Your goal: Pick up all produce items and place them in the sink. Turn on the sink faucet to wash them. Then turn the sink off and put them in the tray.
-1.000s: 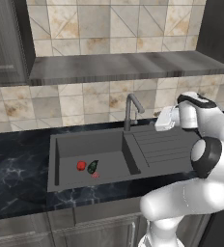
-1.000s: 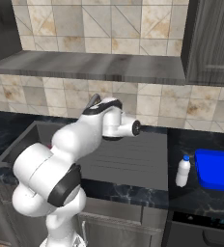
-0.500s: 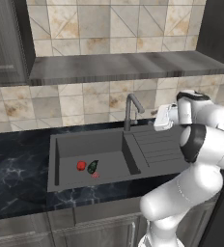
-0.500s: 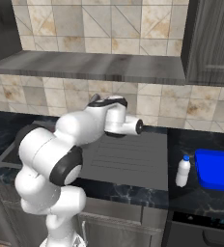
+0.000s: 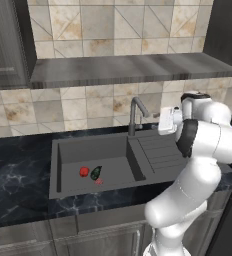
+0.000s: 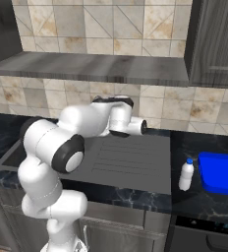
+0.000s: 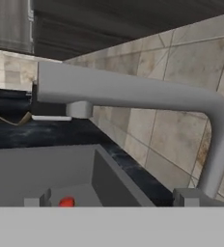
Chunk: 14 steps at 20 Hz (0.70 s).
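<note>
Dark grey matte rectangular sink is seen in the left base view, set into the black marble surface; the bright red round ball and the dark green-black oval lie just beside each other on the basin floor. The tall slim dark grey faucet stands behind the basin, with the white arm's claw held near it on the drainboard side.

In the right base view the claw is seen above the ribbed drainboard; the bright blue shallow tray sits well apart on the surface, a small white bottle just beside it.

In the hand view the faucet spout is seen close ahead, and the red ball low in the basin. The claw is judged spread wide and empty.

Produce placement is judged done; the faucet turn-on step is in hand. Next, the small side lever must be reached and pushed.
</note>
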{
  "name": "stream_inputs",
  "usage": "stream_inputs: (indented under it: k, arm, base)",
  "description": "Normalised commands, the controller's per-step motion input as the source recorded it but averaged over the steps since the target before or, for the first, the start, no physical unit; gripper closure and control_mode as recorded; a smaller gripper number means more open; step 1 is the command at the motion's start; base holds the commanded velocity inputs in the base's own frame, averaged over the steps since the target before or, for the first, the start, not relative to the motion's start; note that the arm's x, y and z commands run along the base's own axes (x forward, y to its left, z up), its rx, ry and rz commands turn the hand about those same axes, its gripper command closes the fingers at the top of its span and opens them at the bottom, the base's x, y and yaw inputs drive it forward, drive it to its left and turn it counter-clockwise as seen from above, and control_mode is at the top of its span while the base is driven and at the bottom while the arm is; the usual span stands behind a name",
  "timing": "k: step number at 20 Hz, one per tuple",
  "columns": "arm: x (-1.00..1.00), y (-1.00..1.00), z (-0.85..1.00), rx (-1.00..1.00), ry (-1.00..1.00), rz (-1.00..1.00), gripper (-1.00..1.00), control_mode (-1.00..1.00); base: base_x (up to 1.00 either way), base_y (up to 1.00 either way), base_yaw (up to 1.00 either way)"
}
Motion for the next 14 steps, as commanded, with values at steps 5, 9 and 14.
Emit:
stream_inputs:
  k: [5,9,14]
  arm:
    - [0.16,0.16,-0.02,0.0,-0.02,0.04,-1.0,-1.0]
    - [0.24,0.1,-0.06,0.0,0.0,0.03,-1.0,-1.0]
    - [0.26,0.0,-0.09,0.0,0.0,0.02,-1.0,-1.0]
  base:
    - [0.0,0.0,0.0]
    - [0.0,0.0,0.0]
    - [0.0,0.0,0.0]
